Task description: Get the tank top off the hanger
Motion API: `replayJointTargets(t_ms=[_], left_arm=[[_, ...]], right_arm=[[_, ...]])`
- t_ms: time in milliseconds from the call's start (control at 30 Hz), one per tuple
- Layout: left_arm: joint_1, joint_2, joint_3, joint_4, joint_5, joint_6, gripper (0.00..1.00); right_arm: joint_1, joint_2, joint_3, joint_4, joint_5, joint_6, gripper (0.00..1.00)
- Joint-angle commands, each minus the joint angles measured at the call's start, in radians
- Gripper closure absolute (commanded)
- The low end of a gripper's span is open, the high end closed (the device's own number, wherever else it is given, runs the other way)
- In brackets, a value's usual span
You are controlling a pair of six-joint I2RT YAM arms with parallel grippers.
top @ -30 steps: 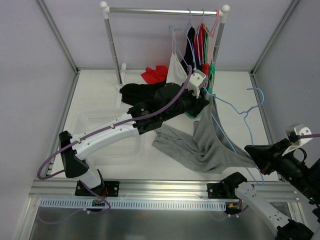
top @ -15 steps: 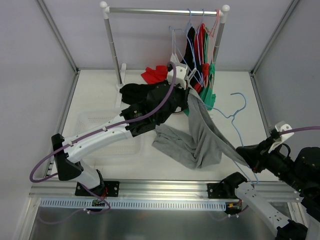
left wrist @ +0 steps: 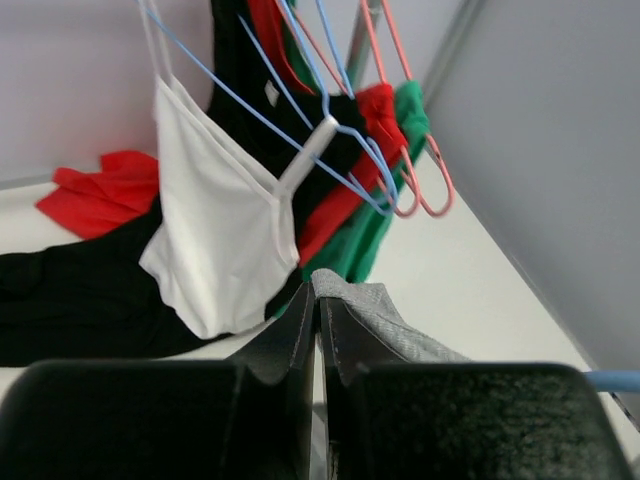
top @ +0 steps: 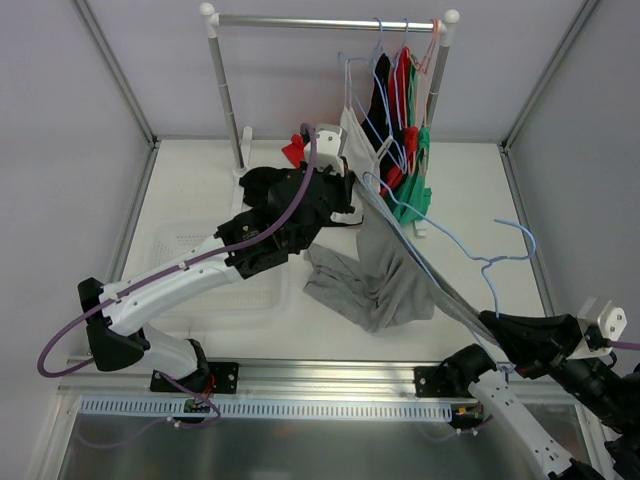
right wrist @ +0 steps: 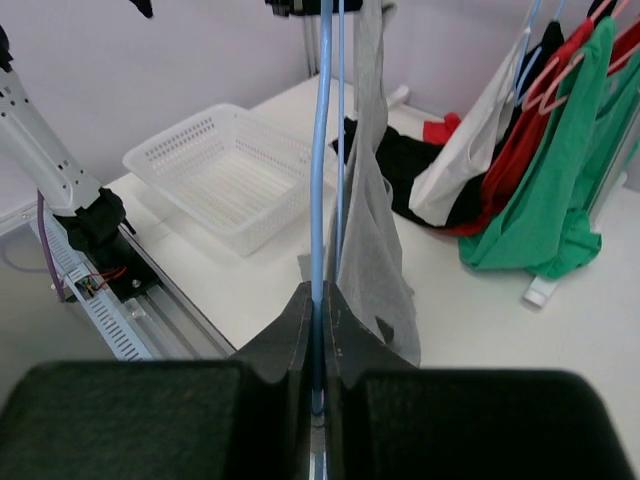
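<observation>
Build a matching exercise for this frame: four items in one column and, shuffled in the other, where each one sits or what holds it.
Items
1. grey tank top
2. loose blue hanger
3. white basket
4. white tank top

Places
A. hanging on the rack
B. pinched in the left fingers
C. standing on the table
D. clamped in the right fingers

Pairs: 1-B, 2-D, 3-C, 4-A

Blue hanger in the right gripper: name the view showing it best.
Top external: nearly the whole hanger shows, hook and wire through the grey tank top. Right wrist shows only a stretch of wire; left wrist, perhaps a blue sliver.
</observation>
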Motion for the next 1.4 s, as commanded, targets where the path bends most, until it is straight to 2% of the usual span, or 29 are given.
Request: replayJointTargets(t_ms=[0, 133, 300, 433, 533, 567, 633, 667, 733, 767, 833, 867, 933, 967, 1000, 1033, 1100, 1133, 1200, 1233, 1267, 1367], left_arm=[[0.027, -0.085, -0.045, 0.010, 0.178, -0.040, 1.00], [0.025, -0.148, -0.120, 0.017, 0.399, -0.047, 1.00], [0.024, -0.252, -0.295, 0.073, 0.546, -0.110, 1.00], [0.024, -0.325, -0.495, 0.193, 0.658, -0.152, 1.00], [0.024, -0.348, -0.575, 0.257, 0.735, -0.172, 1.00], [0.022, -0.351, -0.594, 0.280, 0.797, -0.173, 1.00], [0.024, -0.351, -0.649, 0.374, 0.876, -0.173, 1.00], [0.024, -0.345, -0.663, 0.400, 0.945, -0.182, 1.00], [0.022, -0.314, -0.680, 0.438, 0.997, -0.187, 1.00], [0.022, -0.302, -0.681, 0.440, 1.004, -0.190, 1.00], [0.021, -0.265, -0.695, 0.440, 0.985, -0.208, 1.00], [0.021, -0.254, -0.700, 0.437, 0.964, -0.215, 1.00], [0.021, -0.216, -0.701, 0.400, 0.819, -0.244, 1.00], [0.021, -0.199, -0.694, 0.320, 0.748, -0.282, 1.00], [0.021, -0.156, -0.682, 0.269, 0.620, -0.294, 1.00], [0.022, -0.130, -0.653, 0.223, 0.575, -0.303, 1.00], [0.022, -0.070, -0.631, 0.124, 0.513, -0.331, 1.00], [0.021, -0.058, -0.625, 0.113, 0.499, -0.336, 1.00], [0.021, -0.053, -0.629, 0.109, 0.493, -0.351, 1.00], [0.022, -0.059, -0.635, 0.109, 0.484, -0.351, 0.88], [0.021, -0.064, -0.634, 0.107, 0.476, -0.342, 0.83], [0.022, -0.101, -0.614, 0.060, 0.439, -0.304, 0.69]], right_arm=[[0.003, -0.034, -0.033, 0.197, -0.076, -0.015, 1.00], [0.003, -0.014, -0.073, 0.281, -0.058, 0.002, 1.00], [0.003, -0.009, -0.237, 0.589, 0.049, 0.108, 1.00], [0.003, 0.035, -0.329, 0.815, 0.052, 0.172, 1.00], [0.003, 0.084, -0.404, 1.008, 0.045, 0.253, 1.00], [0.003, 0.093, -0.433, 1.157, 0.045, 0.274, 1.00], [0.004, 0.121, -0.527, 1.304, 0.062, 0.333, 1.00], [0.003, 0.132, -0.558, 1.462, 0.063, 0.347, 1.00], [0.004, 0.176, -0.617, 1.626, 0.091, 0.381, 1.00], [0.003, 0.193, -0.662, 1.772, 0.098, 0.399, 1.00], [0.004, 0.248, -0.688, 1.940, 0.106, 0.415, 1.00], [0.004, 0.264, -0.694, 1.964, 0.105, 0.415, 1.00], [0.004, 0.288, -0.665, 1.949, 0.088, 0.384, 1.00], [0.004, 0.299, -0.642, 1.855, 0.086, 0.366, 1.00], [0.003, 0.299, -0.580, 1.772, 0.098, 0.329, 1.00], [0.003, 0.304, -0.543, 1.693, 0.103, 0.300, 1.00], [0.004, 0.319, -0.425, 1.433, 0.135, 0.234, 1.00], [0.004, 0.330, -0.371, 1.221, 0.150, 0.223, 1.00], [0.004, 0.385, -0.273, 1.043, 0.163, 0.199, 1.00], [0.004, 0.405, -0.191, 0.960, 0.169, 0.171, 1.00], [0.004, 0.423, -0.161, 0.847, 0.172, 0.163, 1.00], [0.004, 0.497, -0.060, 0.675, 0.206, 0.165, 1.00]])
